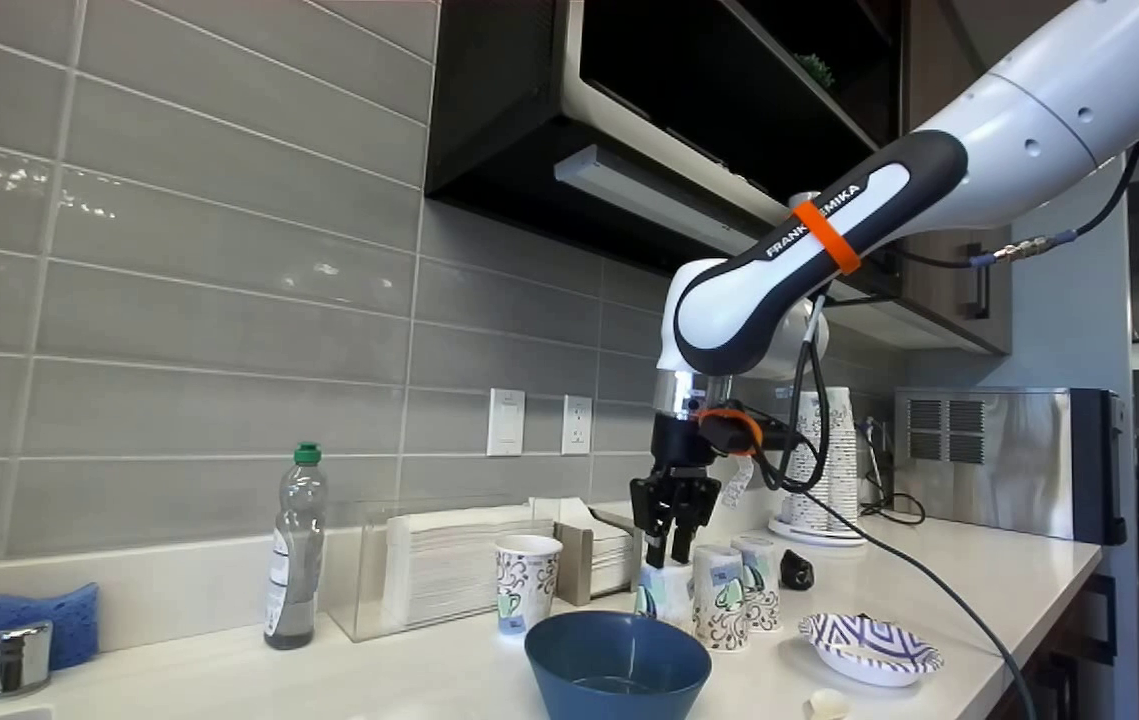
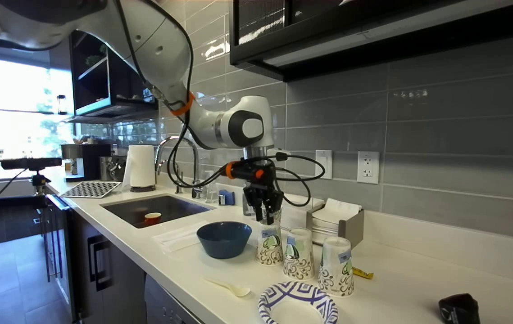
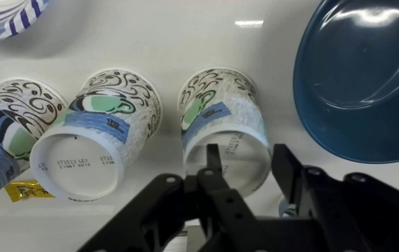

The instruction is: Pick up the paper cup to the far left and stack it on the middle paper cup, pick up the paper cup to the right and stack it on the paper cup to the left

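The gripper [image 3: 246, 150], jaws apart, hovers over an upside-down cup [image 3: 224, 119] at the wrist view's center; two more cups [image 3: 97, 131] stand frame-left.

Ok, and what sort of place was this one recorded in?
A kitchen, perhaps an office break room, though the pictures don't settle that: there's a sink set in the counter, a paper towel roll near it, and tall stacks of paper cups.
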`<state>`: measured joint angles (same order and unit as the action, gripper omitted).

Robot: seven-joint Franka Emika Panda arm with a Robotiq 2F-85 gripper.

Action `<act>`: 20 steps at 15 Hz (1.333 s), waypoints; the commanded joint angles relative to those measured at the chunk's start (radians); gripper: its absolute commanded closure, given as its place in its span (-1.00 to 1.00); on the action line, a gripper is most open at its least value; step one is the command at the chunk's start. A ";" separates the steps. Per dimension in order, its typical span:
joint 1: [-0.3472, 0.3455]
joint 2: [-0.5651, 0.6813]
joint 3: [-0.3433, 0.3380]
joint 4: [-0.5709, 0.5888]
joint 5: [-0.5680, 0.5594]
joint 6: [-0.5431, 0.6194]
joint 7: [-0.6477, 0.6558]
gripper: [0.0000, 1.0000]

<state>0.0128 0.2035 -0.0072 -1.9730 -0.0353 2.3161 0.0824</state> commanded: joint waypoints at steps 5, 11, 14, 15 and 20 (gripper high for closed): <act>-0.007 0.027 0.001 0.027 0.020 -0.004 -0.015 0.89; 0.003 0.006 0.004 0.035 0.006 -0.019 -0.002 0.99; 0.017 -0.025 0.008 0.054 -0.015 -0.038 0.014 0.99; 0.021 -0.037 0.008 0.063 -0.026 -0.046 0.020 0.99; 0.016 -0.117 -0.003 0.101 -0.061 -0.071 0.040 0.99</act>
<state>0.0324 0.1403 -0.0014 -1.8934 -0.0622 2.2843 0.0910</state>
